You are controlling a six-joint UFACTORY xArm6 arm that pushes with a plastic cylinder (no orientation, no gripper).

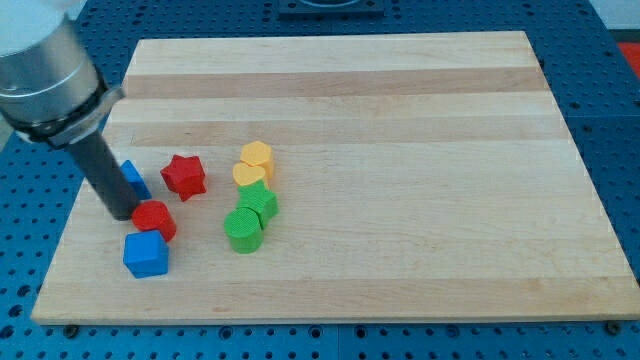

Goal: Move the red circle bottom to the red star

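The red circle lies near the board's left edge, just below and to the left of the red star. My tip rests on the board right against the red circle's left side. The rod rises from there toward the view's top left and covers part of a blue block behind it, whose shape I cannot make out. A blue cube sits just below the red circle, almost touching it.
To the right of the star, two yellow blocks sit above two green blocks, packed in a short column. The wooden board lies on a blue surface. Its left edge is close to my tip.
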